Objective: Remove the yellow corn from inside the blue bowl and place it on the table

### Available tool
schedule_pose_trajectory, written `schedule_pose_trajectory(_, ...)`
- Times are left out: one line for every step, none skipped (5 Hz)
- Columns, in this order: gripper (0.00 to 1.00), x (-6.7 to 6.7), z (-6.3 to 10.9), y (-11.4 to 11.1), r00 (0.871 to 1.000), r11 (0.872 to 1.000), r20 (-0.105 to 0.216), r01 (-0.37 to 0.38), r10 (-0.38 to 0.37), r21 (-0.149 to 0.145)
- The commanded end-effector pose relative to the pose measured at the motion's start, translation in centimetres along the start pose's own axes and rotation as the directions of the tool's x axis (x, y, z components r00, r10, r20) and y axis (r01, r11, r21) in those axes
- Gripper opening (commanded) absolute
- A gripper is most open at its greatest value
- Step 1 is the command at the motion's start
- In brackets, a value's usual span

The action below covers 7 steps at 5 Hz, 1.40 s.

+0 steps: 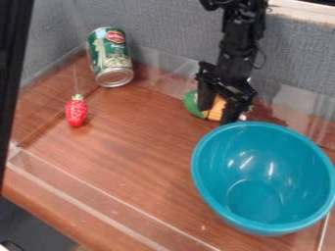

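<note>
Corn [210, 108] lies on the table [118, 147], green end left, claw [224, 102] straddling it.

A single black robot arm is seen at the back right, dropping almost vertically from the top edge. Its gripper [224, 99] is pointed straight down — the tips are set low, close to the worktop [131, 147]. The jaws are seen partly apart, with something orange between them — whether it is gripped cannot be told.
</note>
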<state>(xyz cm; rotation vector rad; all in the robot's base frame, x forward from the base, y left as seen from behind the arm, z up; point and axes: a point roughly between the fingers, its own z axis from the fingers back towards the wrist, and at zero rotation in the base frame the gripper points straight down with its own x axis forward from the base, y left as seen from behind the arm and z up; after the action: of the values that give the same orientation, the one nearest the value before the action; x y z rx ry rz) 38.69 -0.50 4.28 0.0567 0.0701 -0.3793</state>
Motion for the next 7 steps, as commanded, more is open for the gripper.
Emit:
schedule_pose_trajectory(0.00, 0.8, 1.1, 1.5, 0.994, 0.997, 0.078, 0.073, -0.075, 0.026)
schedule_pose_trajectory(0.00, 0.3, 1.3, 2.2, 0.990, 0.993, 0.080, 0.116, -0.118, 0.032)
schedule_pose_trajectory(0.00, 0.8, 1.2, 2.3, 0.992, 0.995, 0.088, 0.086, -0.090, 0.043)
schedule_pose_trajectory(0.00, 1.0, 1.1, 2.4, 0.994, 0.998, 0.092, 0.052, -0.056, 0.047)
schedule_pose_trajectory(0.00, 1.0, 2.8, 2.4, 0.995, 0.999, 0.099, 0.016, -0.021, 0.052)
schedule_pose_trajectory(0.00, 1.1, 4.9, 2.6, 0.993, 0.998, 0.115, -0.023, 0.017, 0.059)
schedule_pose_trajectory(1.00, 1.3, 4.4, 1.4, 0.993, 0.998, 0.120, 0.002, -0.009, 0.058)
